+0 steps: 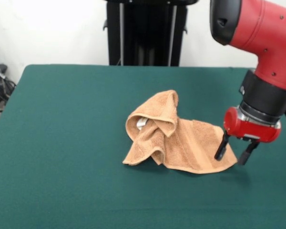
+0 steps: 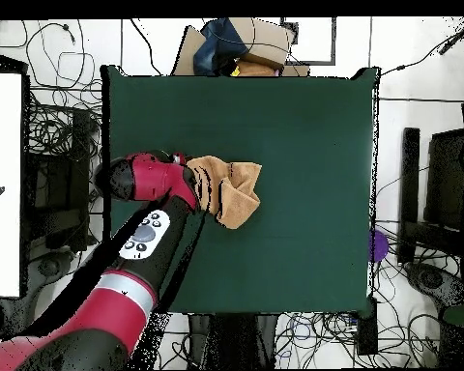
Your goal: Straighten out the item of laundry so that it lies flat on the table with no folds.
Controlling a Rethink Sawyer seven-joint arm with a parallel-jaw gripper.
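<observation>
Hovering low at the towel's [image 1: 174, 138] corner, my gripper [image 1: 236, 151] has its two black fingers [image 1: 222, 146] spread apart with nothing clamped between them; one finger stands over the flat corner of the cloth, while the other is just past its edge over the bare green table [image 1: 62, 143]. One towel lies near the middle of the table, its side nearer my fingers spread flat and its other side heaped in a folded, hood-like bunch with a bit of white label [image 1: 141, 122] peeking out.
</observation>
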